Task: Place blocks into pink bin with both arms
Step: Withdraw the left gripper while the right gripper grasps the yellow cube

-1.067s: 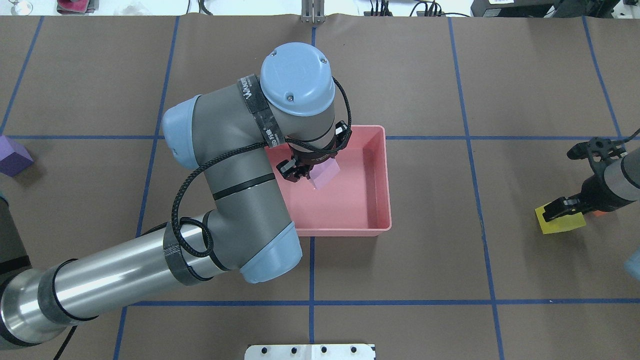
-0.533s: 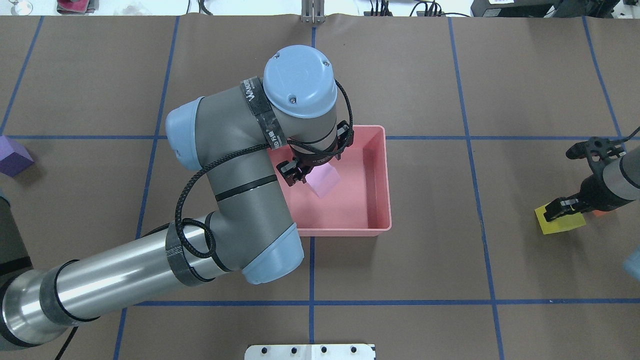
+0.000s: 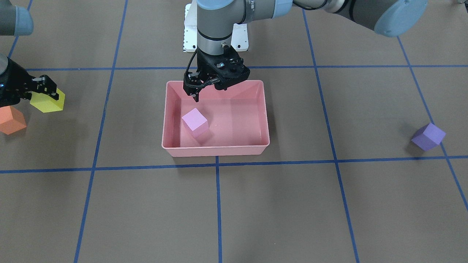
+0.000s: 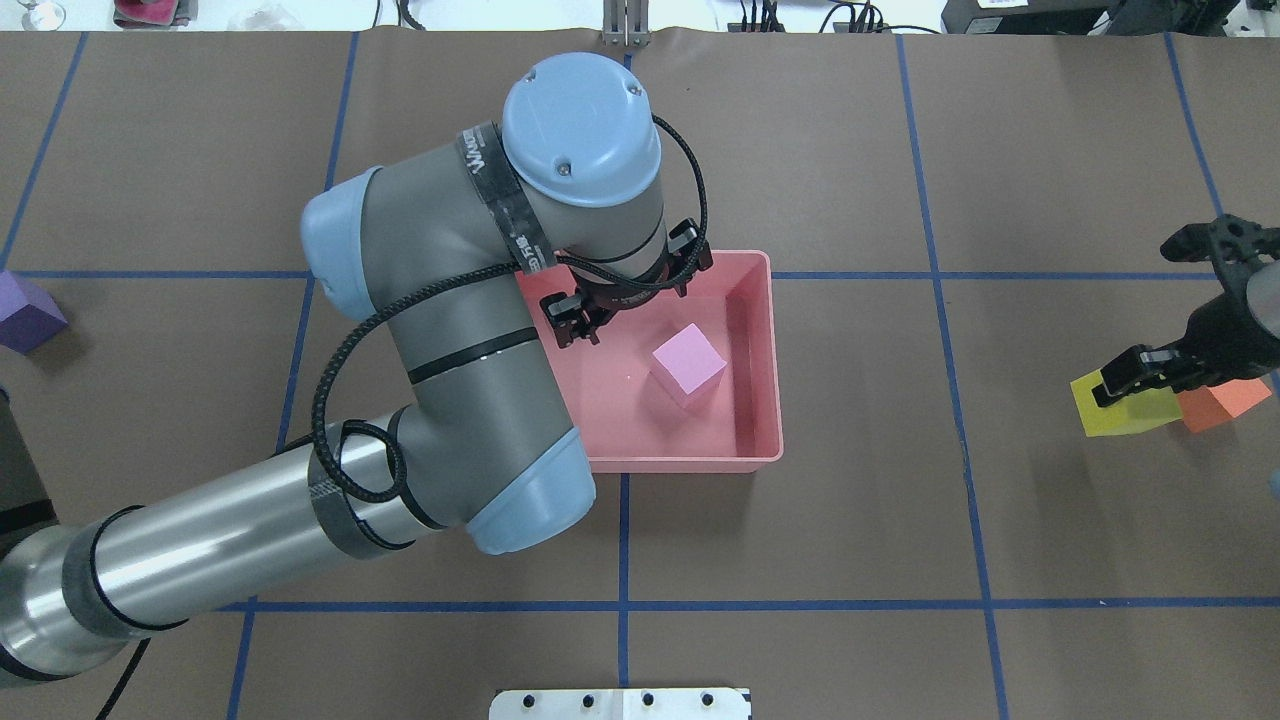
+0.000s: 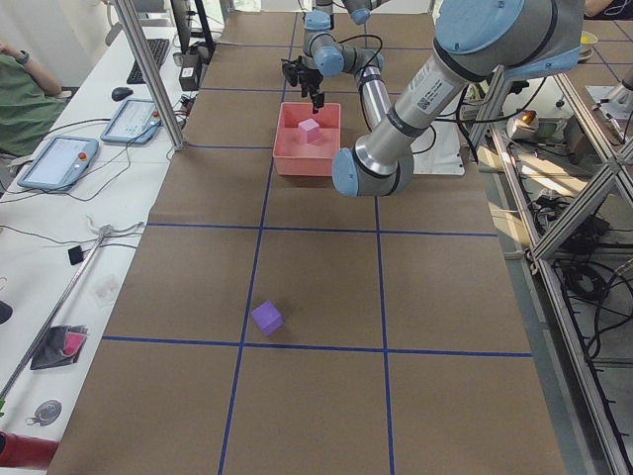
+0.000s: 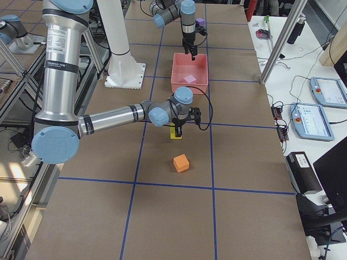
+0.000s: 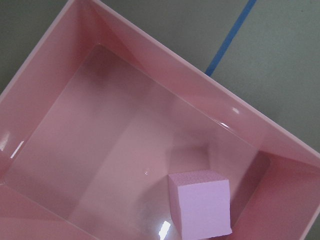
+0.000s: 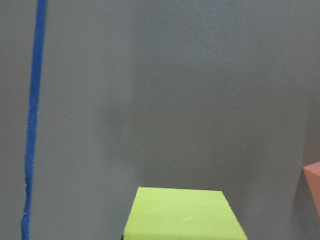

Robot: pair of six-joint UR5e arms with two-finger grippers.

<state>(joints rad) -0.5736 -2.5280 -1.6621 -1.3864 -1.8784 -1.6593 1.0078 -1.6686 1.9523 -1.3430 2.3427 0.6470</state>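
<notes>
The light pink block [image 4: 688, 363] lies loose on the floor of the pink bin [image 4: 771, 360]; it also shows in the front view [image 3: 195, 122] and the left wrist view [image 7: 200, 202]. My left gripper [image 4: 574, 326] hangs open and empty over the bin's [image 3: 215, 150] robot-side part, above and beside the block. My right gripper [image 4: 1130, 384] is shut on the yellow block [image 4: 1125, 412] at the far right; the block also shows in the right wrist view [image 8: 182, 214]. The orange block [image 4: 1222, 403] sits right beside it. The purple block [image 4: 25, 310] sits alone at the far left.
The left arm's elbow and forearm [image 4: 440, 380] cover the bin's left part in the overhead view. The white robot base plate [image 4: 620, 703] is at the near table edge. Blue tape lines [image 4: 624, 605] cross the brown table cover. Operator desks with tablets [image 5: 57, 161] flank the far side.
My left gripper has let go of the light pink block, which now rests on the bin floor, and the gripper has drawn back from it. My right gripper with the yellow block has shifted slightly, uncovering the orange block.
</notes>
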